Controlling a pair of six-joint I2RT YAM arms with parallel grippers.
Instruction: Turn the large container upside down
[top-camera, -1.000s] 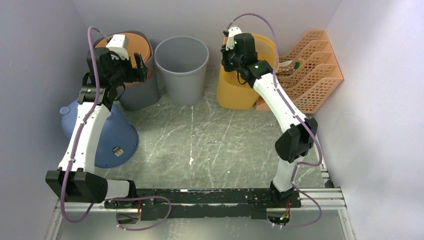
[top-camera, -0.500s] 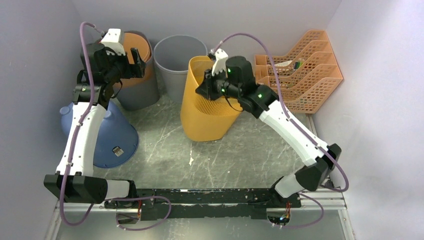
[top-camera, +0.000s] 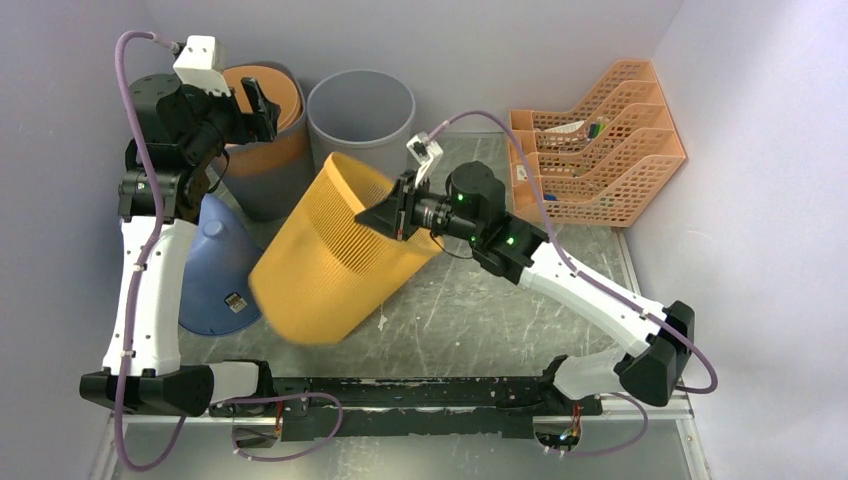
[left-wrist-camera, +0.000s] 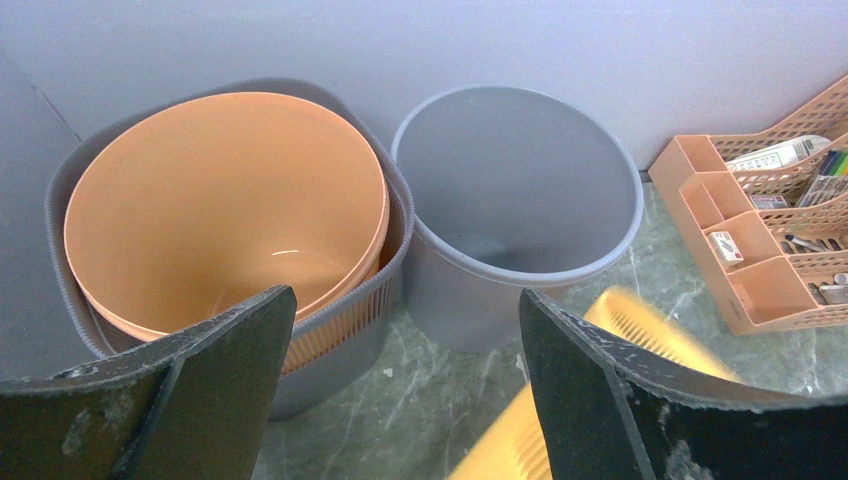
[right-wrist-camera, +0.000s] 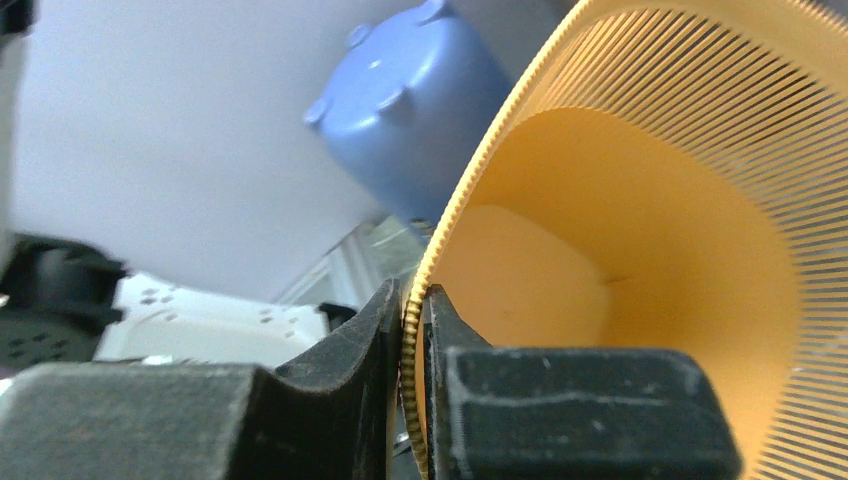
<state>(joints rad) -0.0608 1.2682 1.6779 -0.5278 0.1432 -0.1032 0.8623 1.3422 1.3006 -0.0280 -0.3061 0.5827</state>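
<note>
The large yellow slatted plastic bin (top-camera: 325, 255) is observed tilted steeply over the left-centre of the grey marbled counter (top-camera: 480, 300), its mouth facing up and to the right and its closed base low toward the near edge. The right hand (top-camera: 400, 212) is at the upper rim of the mouth, on the bin's right side. The right wrist view confirms its two fingers pressed together on the thin rim wall, one inside and one outside. Whether the base touches the counter cannot be determined. The bin's left flank overlaps an inverted blue plastic pail (top-camera: 210, 270) in the overhead view; contact is not verifiable. The left hand (top-camera: 258, 108) is raised at the far left, well apart from the bin, its fingers spread with nothing between them. It is above an orange plastic tub (left-wrist-camera: 220, 200) nested in a grey ribbed basket (left-wrist-camera: 330, 360), beside a grey round plastic bin (left-wrist-camera: 520, 180). An orange mesh file rack (top-camera: 600, 150) stands at the far right.
</note>
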